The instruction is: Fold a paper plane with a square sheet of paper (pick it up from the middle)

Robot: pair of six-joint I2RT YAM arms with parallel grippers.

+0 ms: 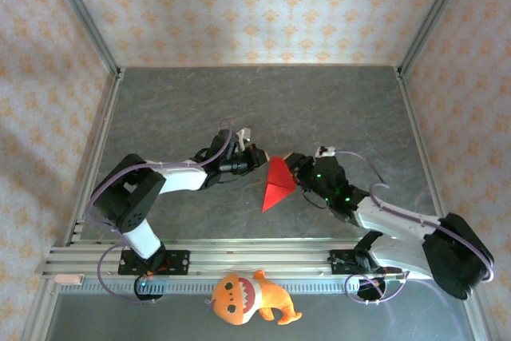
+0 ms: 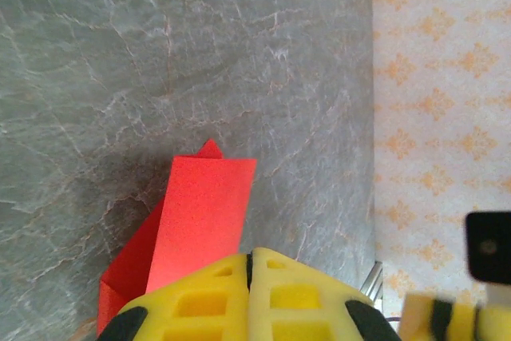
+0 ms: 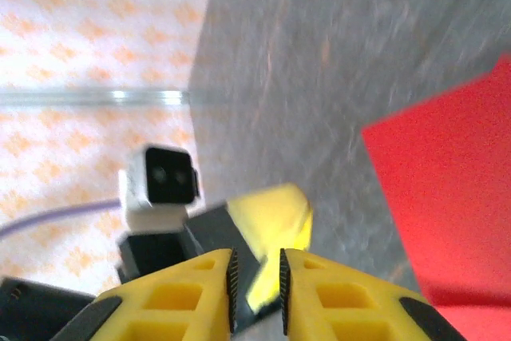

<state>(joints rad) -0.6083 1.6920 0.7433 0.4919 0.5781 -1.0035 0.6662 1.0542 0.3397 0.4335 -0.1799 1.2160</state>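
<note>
Folding in hand: red paper [image 1: 276, 184], creased to a point, mid-frame; left hand [image 2: 249, 265] shut beside it, right hand [image 3: 255, 277] slightly apart, empty. I judge the right must take hold next.

Both arms reach in from the counter's near edge, elbows swung outward, wrists angled toward each other near the counter's middle. The left fingers [image 1: 255, 157] point right, their yellow pads [image 2: 200, 301] pressed flat together. The right fingers [image 1: 298, 168] point left, close to the left pair, and stand a narrow slit apart [image 3: 176, 293].
</note>
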